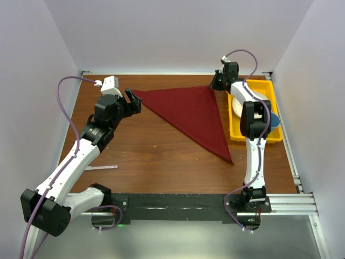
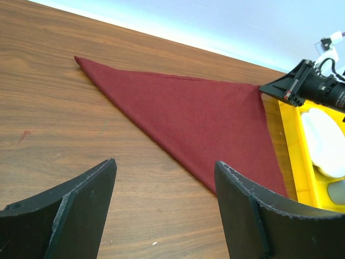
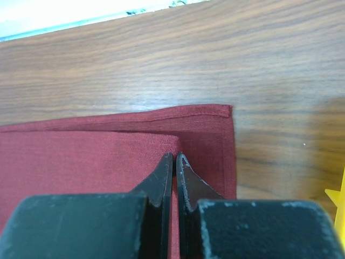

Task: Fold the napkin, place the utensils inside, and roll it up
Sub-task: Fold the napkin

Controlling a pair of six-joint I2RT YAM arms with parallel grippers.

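The dark red napkin (image 1: pixel 191 116) lies folded into a triangle on the wooden table, one tip at the far left and one at the near right. My right gripper (image 3: pixel 174 156) is shut on the upper layer's corner at the napkin's (image 3: pixel 81 156) far right corner, with a thin strip of cloth between the jaws. It shows in the top view as the right gripper (image 1: pixel 218 81). My left gripper (image 1: pixel 133 100) stands open just off the napkin's left tip, nothing between its fingers (image 2: pixel 81 199). One slim silvery utensil (image 1: pixel 101 168) lies near the left arm.
A yellow tray (image 1: pixel 273 97) at the right edge holds a white plate (image 1: pixel 252 102) and a blue cup (image 1: pixel 275 121). It sits close to the napkin's right side. White walls enclose the table.
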